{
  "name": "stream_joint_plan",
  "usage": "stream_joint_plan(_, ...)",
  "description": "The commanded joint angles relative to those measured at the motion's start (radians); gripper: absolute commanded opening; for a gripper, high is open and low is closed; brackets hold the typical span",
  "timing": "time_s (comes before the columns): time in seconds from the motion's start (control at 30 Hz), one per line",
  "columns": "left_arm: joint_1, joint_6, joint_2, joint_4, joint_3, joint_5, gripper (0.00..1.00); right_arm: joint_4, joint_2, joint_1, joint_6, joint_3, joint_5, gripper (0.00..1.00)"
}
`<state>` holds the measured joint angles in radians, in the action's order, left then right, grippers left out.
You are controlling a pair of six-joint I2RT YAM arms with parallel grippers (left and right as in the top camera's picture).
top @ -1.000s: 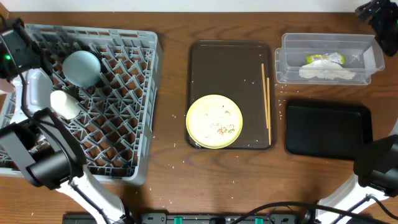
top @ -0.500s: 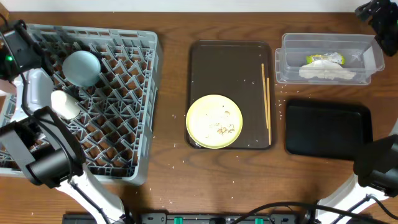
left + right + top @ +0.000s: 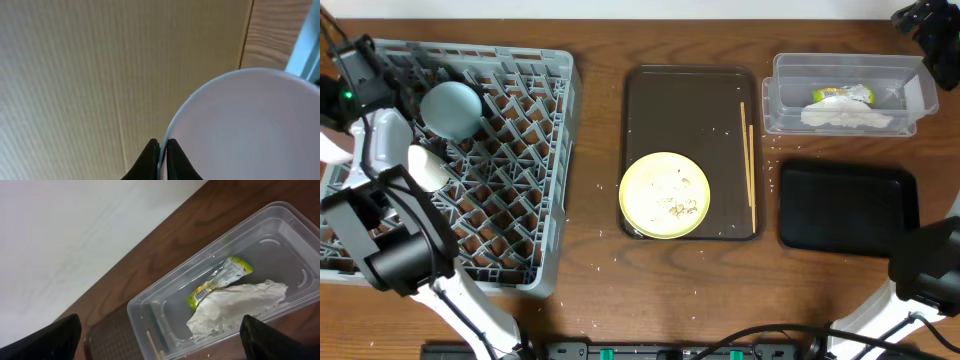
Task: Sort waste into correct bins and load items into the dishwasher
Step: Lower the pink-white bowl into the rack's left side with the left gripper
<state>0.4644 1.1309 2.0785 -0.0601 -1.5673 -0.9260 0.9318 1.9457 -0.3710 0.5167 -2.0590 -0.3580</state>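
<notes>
The left gripper (image 3: 162, 146) is clenched on the rim of the pale pink bowl (image 3: 250, 130), over the left side of the grey dish rack (image 3: 520, 170) and near the light blue bowl (image 3: 451, 108) and white cup (image 3: 424, 168). The right gripper (image 3: 160, 327) gapes, holding nothing, above the clear tub (image 3: 150, 305) that holds the wrapper (image 3: 220, 280) and napkin (image 3: 235, 305). Loading is the step in hand — next, I judge, the bowl needs seating between pegs, then letting go. The wooden table (image 3: 600, 180) is crumb-flecked, with a white wall (image 3: 75, 230) beyond.
</notes>
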Motion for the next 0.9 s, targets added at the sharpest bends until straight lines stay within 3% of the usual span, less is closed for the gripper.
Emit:
stream_joint_plan(0.0, -0.04, 0.011, 0.015, -0.002, -0.001, -0.001, 0.08, 0.004, -0.018, -0.008, 0.006, -0.002, 0.011, 0.99)
stream_joint_plan(0.17, -0.086, 0.01, 0.015, -0.001, -0.001, 0.001, 0.09, 0.004, -0.018, -0.008, 0.006, -0.002, 0.011, 0.99)
stream_joint_plan(0.27, -0.098, 0.01, 0.015, -0.001, -0.001, -0.002, 0.24, 0.004, -0.017, -0.008, 0.006, -0.002, 0.011, 0.99)
stream_joint_plan(0.47, -0.117, -0.002, 0.015, -0.001, -0.001, -0.01, 0.24, 0.004, -0.018, -0.008, 0.006, -0.002, 0.011, 0.99)
stream_joint_plan(0.53, -0.129, -0.041, 0.014, -0.001, -0.001, -0.01, 0.25, 0.004, -0.018, -0.008, 0.006, -0.002, 0.011, 0.99)
stream_joint_plan(0.7, -0.153, -0.154, 0.014, 0.005, -0.001, -0.011, 0.42, 0.004, -0.018, -0.008, 0.006, -0.002, 0.011, 0.99)
stream_joint_plan(0.87, -0.175, -0.272, 0.014, 0.146, -0.001, -0.028, 0.49, 0.004, -0.017, -0.008, 0.006, -0.002, 0.011, 0.99)
